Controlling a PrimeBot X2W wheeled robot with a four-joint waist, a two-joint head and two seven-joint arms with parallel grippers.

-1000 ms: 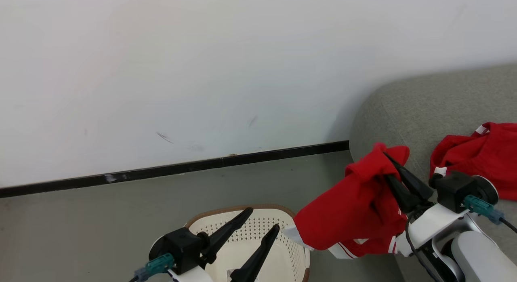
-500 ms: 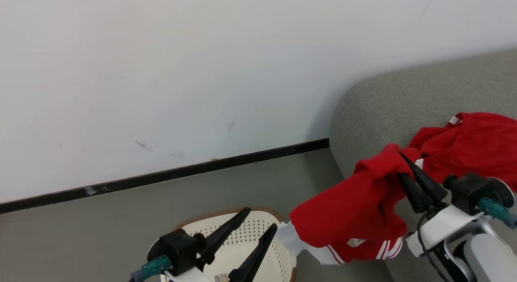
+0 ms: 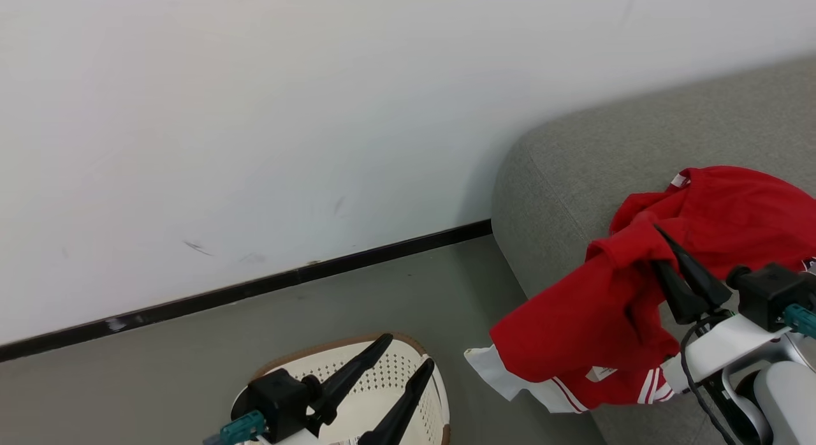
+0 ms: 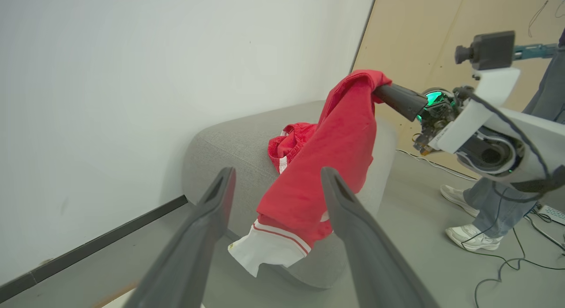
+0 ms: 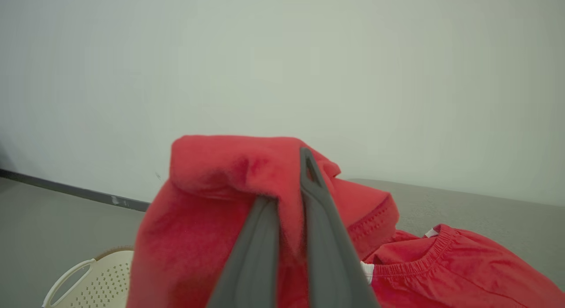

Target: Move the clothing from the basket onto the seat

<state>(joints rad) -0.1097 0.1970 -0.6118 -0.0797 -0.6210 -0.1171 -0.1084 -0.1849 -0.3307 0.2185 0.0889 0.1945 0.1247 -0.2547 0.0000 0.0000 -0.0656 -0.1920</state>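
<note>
- Step in hand: the carry from basket to seat. Your right gripper (image 3: pixel 655 246) is clenched on a fold of a red garment (image 3: pixel 574 317). In the right wrist view the cloth bunches over both fingers.
- Where the garment is: held up over the near end of the seat (image 3: pixel 574 158). Most of it hangs below the grip, and the white-striped hem dangles past the rounded edge, above the floor (image 3: pixel 382 292). I cannot tell whether any of it touches the upholstery.
- A second garment (image 3: pixel 733 209) lies crumpled on the seat, just behind the held one.
- Your left gripper (image 3: pixel 408 349) is released, fingers spread wide with nothing between them. It hovers over the basket (image 3: pixel 319 349).
- Basket: on the floor, apart from the seat. The part in view shows bare perforated plastic and no red cloth. The rest is cut off by the frame edge and hidden by the left gripper, so I cannot tell whether it is empty.
- Seat tally: one garment down, one in the air at its edge.
- Next move (judgement): take the right gripper further in over the seat, then lower it and let go. A release here looks risky, because the hanging hem could drag the cloth off onto the floor.
- After that, look down into the basket before you count the task done.
</note>
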